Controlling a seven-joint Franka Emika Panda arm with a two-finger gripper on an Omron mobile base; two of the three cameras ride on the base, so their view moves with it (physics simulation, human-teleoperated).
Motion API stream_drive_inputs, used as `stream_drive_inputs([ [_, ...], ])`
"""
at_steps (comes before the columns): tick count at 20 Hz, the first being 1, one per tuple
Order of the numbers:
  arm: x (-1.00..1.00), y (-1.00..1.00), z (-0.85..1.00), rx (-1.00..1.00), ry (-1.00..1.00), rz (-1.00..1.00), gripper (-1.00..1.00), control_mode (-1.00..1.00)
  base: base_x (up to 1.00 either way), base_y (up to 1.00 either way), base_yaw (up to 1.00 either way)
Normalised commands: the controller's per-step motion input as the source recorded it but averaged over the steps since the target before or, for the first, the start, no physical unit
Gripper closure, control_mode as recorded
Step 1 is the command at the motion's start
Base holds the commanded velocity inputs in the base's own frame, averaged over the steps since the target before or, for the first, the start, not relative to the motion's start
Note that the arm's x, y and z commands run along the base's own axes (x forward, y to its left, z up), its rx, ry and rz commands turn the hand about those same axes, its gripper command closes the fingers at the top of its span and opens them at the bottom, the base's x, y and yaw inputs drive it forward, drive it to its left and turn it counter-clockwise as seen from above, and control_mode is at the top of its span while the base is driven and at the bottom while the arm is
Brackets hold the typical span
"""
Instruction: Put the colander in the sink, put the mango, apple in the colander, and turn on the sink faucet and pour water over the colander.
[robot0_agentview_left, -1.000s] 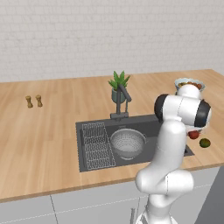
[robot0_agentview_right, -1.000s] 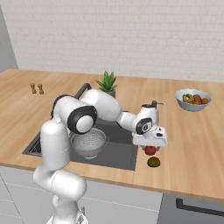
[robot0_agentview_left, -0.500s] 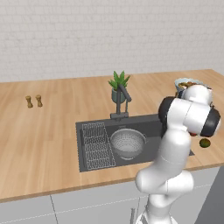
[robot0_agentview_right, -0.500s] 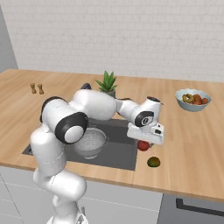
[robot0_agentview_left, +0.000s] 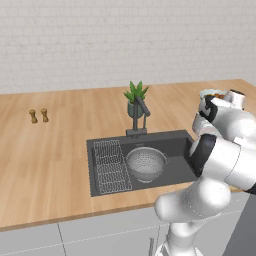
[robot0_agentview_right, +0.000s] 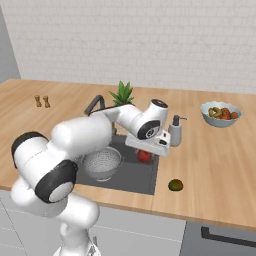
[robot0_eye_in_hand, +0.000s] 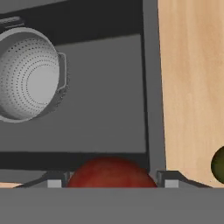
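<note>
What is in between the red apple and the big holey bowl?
Nothing. In the hand view, bare dark sink floor lies between the apple, held in the end effector, and the colander.

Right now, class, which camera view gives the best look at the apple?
The right base view: the apple hangs whole and red under the gripper, above the sink. The hand view catches just its top between the fingertips.
</note>
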Motion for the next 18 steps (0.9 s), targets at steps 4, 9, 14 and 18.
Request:
stream_drive_inputs([
  [4, -0.15, 0.80, 0.32, 0.01, -0.01, 0.03, 1.00, -1.00, 0.00, 0.00, 0.00],
  [9, -0.08, 0.65, 0.09, 0.00, -0.16, 0.08, 1.00, -1.00, 0.00, 0.00, 0.00],
  [14, -0.01, 0.48, 0.09, 0.03, -0.23, 0.15, 1.00, -1.00, 0.00, 0.00, 0.00],
  [18, 0.14, 0.36, 0.01, -0.01, -0.45, 0.18, 1.00, -1.00, 0.00, 0.00, 0.00],
])
